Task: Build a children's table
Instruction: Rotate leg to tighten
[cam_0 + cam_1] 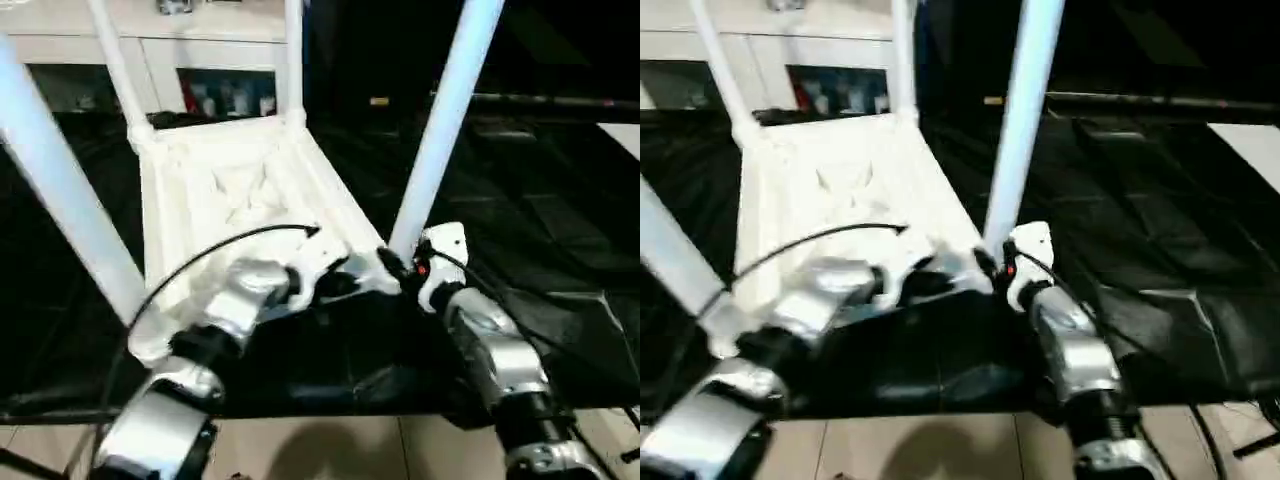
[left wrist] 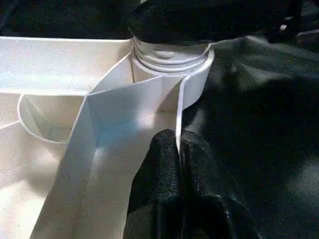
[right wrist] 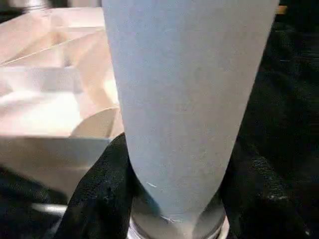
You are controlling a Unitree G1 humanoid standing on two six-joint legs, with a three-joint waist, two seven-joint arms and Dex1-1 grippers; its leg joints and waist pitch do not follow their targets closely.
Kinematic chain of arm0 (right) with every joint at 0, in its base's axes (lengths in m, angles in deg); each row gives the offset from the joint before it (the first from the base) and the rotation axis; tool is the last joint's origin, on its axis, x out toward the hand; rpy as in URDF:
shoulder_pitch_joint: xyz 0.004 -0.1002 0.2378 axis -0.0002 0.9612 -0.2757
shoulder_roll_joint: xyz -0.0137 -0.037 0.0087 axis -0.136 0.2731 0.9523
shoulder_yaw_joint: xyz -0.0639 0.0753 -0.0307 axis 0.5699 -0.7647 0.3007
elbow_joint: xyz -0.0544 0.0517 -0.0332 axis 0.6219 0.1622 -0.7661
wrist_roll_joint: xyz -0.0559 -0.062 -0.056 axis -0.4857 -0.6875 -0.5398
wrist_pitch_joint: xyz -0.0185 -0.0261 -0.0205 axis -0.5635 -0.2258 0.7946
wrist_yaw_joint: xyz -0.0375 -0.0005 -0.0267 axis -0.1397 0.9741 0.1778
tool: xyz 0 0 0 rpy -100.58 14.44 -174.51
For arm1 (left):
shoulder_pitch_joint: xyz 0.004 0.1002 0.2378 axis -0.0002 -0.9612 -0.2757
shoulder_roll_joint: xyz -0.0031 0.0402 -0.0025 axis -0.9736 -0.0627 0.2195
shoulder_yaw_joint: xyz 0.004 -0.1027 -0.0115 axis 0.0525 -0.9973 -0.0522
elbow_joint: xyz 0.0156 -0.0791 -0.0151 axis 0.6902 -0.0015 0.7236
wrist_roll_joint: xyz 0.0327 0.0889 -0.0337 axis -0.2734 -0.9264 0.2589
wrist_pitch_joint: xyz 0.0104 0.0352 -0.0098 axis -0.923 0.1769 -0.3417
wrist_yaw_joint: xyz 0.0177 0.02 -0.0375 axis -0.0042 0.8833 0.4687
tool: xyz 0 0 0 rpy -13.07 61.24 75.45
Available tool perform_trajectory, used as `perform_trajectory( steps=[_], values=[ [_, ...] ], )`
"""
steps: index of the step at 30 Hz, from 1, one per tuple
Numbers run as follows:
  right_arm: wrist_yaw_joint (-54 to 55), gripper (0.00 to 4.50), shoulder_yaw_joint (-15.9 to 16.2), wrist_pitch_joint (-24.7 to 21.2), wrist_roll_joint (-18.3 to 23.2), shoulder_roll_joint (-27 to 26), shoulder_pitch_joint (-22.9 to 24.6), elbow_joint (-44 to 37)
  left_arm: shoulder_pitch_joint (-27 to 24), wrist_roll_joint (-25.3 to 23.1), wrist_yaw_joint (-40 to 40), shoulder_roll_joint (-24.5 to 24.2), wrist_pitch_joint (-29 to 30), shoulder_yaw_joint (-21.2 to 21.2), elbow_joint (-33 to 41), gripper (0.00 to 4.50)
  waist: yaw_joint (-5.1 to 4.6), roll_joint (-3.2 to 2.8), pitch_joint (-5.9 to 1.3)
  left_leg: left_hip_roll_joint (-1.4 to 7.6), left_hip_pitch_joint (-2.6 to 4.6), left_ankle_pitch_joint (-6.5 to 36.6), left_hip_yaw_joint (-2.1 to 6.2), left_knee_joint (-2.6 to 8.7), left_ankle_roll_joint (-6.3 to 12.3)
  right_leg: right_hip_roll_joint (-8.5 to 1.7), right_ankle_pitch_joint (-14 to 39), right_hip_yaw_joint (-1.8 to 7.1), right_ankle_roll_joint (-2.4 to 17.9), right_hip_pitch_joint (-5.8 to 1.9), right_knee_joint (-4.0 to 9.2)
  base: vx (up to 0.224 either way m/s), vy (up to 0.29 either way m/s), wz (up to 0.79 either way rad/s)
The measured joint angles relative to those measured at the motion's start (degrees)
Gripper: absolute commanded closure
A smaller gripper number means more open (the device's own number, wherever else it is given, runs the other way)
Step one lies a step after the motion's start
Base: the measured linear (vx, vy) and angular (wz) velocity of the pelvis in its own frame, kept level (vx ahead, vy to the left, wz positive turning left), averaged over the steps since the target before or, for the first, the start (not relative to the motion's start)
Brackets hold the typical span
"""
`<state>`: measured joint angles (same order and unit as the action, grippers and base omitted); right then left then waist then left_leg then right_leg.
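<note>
Looks light and hollow all round: a children's table (image 1: 240,190) in white moulded plastic, lying upside down on the black-draped surface (image 1: 540,230), ribbed underside up, legs pointing skyward. Probably stiff enough along the walls and ribs, though thin rims like these may flex under a hard pinch. Left tool (image 2: 178,164) pressed together on the thin upright rim of the top (image 2: 180,107), one black finger either side, just short of the round corner socket (image 2: 172,59). Right tool (image 3: 174,194) clamped around the near right leg (image 1: 440,130) low down, right above its threaded collar, black fingers (image 3: 99,199) hugging both sides of the tube. Smooth, slightly glossy, tapered tube there, so likely slippery under a twist; best held near the wide base, where the diameter fills the grip and leverage on the thread is shortest. Rim grip on the left a sensible brace against turning. Three more legs standing beyond and to the left of the tools, each seated in a corner socket. Draped cloth soft and wrinkled, apt to let the top slide.
</note>
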<state>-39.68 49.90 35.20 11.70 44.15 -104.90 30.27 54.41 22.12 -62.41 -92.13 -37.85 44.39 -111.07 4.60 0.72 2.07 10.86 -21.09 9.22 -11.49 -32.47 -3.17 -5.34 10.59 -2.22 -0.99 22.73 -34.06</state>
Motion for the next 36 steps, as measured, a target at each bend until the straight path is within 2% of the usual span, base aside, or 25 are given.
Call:
perform_trajectory(
  steps=[3, 9, 10, 13, 16, 20, 22, 24, 27, 31, 36],
  values=[
    [5.61, 2.54, -1.44, 1.03, -1.51, -2.57, -2.75, 3.64, 1.37, -0.83, 3.61, 1.64, -0.9, -0.12, -2.54, 4.5, -0.27, -0.04, -0.06, 0.0, -0.01, 0.0, 0.0, -0.01, 0.0, 0.0, 0.0, -0.01, 0.0, 0.01, 0.02, 0.0, 0.0, 0.0],
    [5.47, 2.54, -1.42, 2.43, -2.03, -2.56, -2.8, 4.16, 1.44, -0.85, 3.5, 1.68, -1.84, -0.14, -2.99, 4.5, -0.26, -0.27, -0.19, 0.02, -0.01, 0.01, 0.02, 0.14, -0.01, 0.02, -0.05, -0.08, 0.07, 0.03, -0.01, 0.0, 0.0, 0.0],
    [5.16, 1.98, -1.42, 2.68, -2.01, -2.5, -2.68, 4.06, 1.43, -0.85, 3.15, 1.56, -2.17, -0.14, -3.11, 4.5, -0.25, -0.32, -0.22, 0.02, -0.02, 0.01, 0.02, 0.16, -0.01, 0.02, -0.05, -0.08, 0.07, 0.05, -0.01, 0.0, 0.0, 0.0],
    [1.4, 1.78, -1.42, 3.97, -1.2, -1.83, -1.45, 3.17, 1.37, -0.78, 0.99, 0.88, -3.05, -0.16, -3.12, 4.5, -0.24, -0.41, -0.24, 0.01, -0.05, 0.01, 0.02, 0.23, -0.01, 0.02, -0.08, -0.08, 0.12, 0.08, 0.0, 0.0, 0.0, 0.0],
    [-6.0, 1.36, -0.55, 3.93, 0.55, 0.99, 0.32, 1.28, 0.95, -0.3, -2.71, -0.86, -4.84, -0.2, -3.11, 4.5, -0.21, -0.59, -0.23, 0.03, -0.07, 0.01, 0.02, 0.28, -0.01, 0.04, -0.12, -0.1, 0.2, 0.11, -0.01, 0.0, 0.0, 0.0],
    [-16.13, 1.3, 1.53, 0.45, 3.3, 6.35, 2.97, -3.83, -0.02, 0.62, -8.37, -3.51, -6.77, -0.14, -2.35, 4.5, -0.08, -0.77, -0.2, 0.06, -0.08, 0.01, 0.04, 0.26, -0.01, 0.05, -0.12, -0.14, 0.2, 0.12, -0.02, 0.0, 0.0, 0.0],
    [-24.26, 1.3, 2.88, -2.34, 6.44, 12.23, 5.9, -9.28, -1.0, 1.63, -14.26, -5.8, -8.57, 0.45, -1.17, 4.5, 0.55, -0.97, -0.12, 0.05, -0.14, 0.01, 0.04, 0.27, 0.0, 0.04, -0.11, -0.11, 0.18, 0.12, 0.03, 0.0, 0.0, 0.0],
    [-30.75, 1.3, 3.31, -3.81, 8.41, 15.76, 7.56, -12.78, -2.07, 2.71, -20.25, -8.6, -10.22, 0.94, -0.32, 4.5, 0.68, -0.95, -0.11, 0.1, -0.14, 0.01, 0.04, 0.28, 0.0, 0.06, -0.09, -0.16, 0.14, 0.12, 0.02, 0.0, 0.0, 0.0],
    [-36.26, 1.3, 3.18, -4.28, 10.76, 18.83, 9.36, -16.1, -2.51, 3.68, -26.8, -11.14, -11.61, 1.82, 0.46, 4.5, 1.09, -0.96, -0.07, 0.11, -0.29, 0.02, 0.03, 0.24, 0.0, 0.05, -0.08, -0.18, 0.15, 0.17, 0.05, 0.0, 0.0, 0.0],
    [-37.81, 1.3, 2.39, -4.66, 12.52, 19.57, 10.48, -16.87, -2.19, 3.65, -27.96, -11.45, -12.64, 2.06, 0.27, 4.5, 1.15, -1.01, -0.03, 0.07, -0.41, 0.04, 0.0, 0.15, 0.02, 0.02, -0.1, -0.13, 0.17, 0.23, 0.06, 0.0, 0.0, 0.0],
    [-38.3, 1.3, -1.17, -6.04, 14.74, 22.28, 13.17, -20.68, -1.93, 3.68, -28.69, -12.08, -14.55, 2.07, -0.78, 4.5, 1.06, -1.07, 0.0, 0.13, -0.38, 0.04, 0.01, 0.18, 0.02, 0.05, -0.1, -0.19, 0.16, 0.24, 0.05, 0.0, 0.0, 0.0]
  ],
)
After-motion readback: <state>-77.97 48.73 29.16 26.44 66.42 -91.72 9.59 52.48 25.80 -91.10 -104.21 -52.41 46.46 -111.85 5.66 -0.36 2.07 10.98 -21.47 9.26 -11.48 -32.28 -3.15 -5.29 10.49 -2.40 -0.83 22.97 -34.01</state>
